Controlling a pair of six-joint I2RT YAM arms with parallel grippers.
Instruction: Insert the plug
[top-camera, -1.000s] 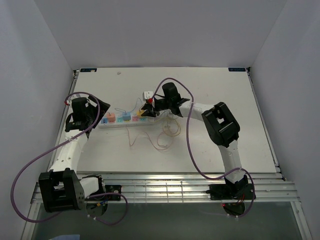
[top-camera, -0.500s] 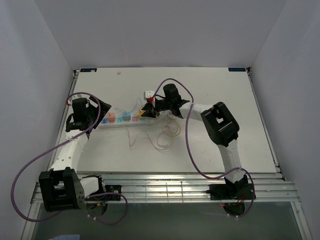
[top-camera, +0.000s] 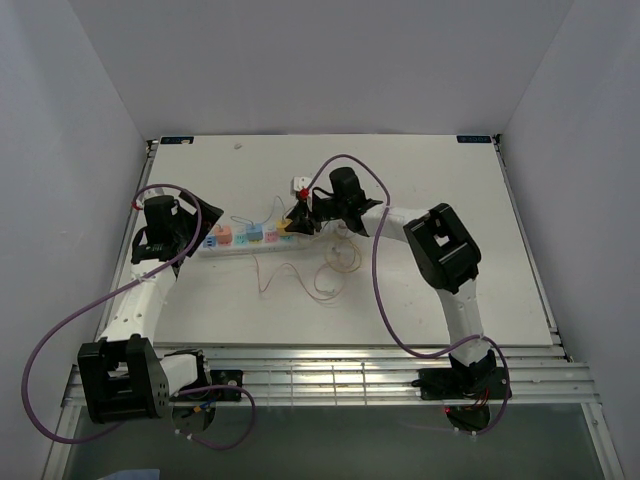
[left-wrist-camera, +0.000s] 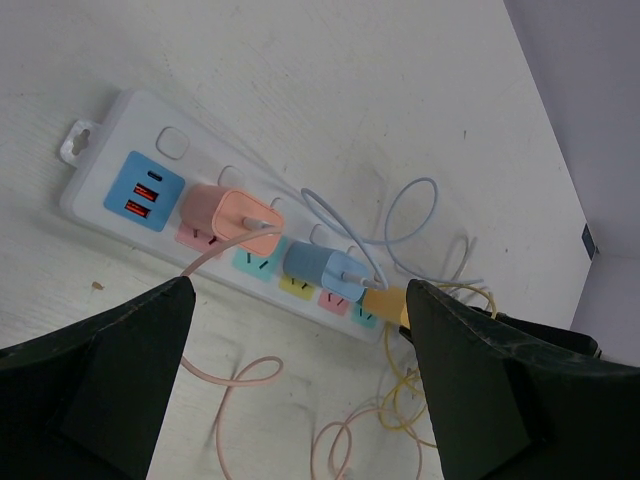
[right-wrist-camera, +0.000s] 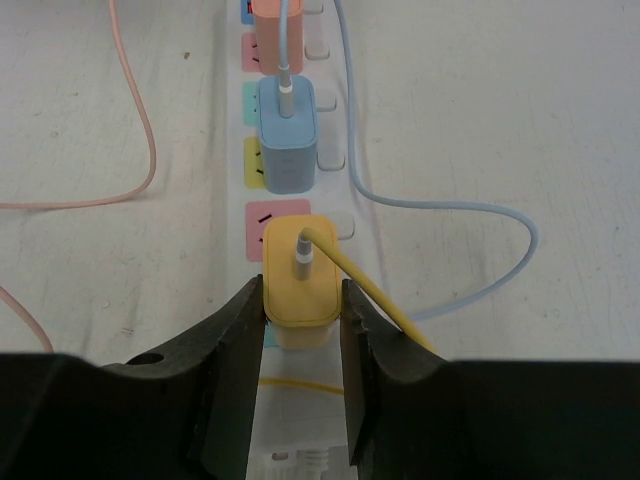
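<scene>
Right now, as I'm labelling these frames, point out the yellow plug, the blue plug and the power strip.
yellow plug (right-wrist-camera: 300, 295): right wrist view, top of its body.
blue plug (right-wrist-camera: 287, 145): right wrist view, middle of its body.
power strip (left-wrist-camera: 125, 125): left wrist view, bare white end by the switch.

Cannot see the prongs of the yellow square plug (right-wrist-camera: 298, 255) or the socket under it on the long white plastic power strip (right-wrist-camera: 320, 110). Cannot tell how deep seated. Loses the strip past the right wrist view's top edge and behind the black right gripper (right-wrist-camera: 300, 292). Partly hides the plug behind a finger (left-wrist-camera: 480, 400) of the black left gripper (left-wrist-camera: 300, 287) in the left wrist view.
</scene>
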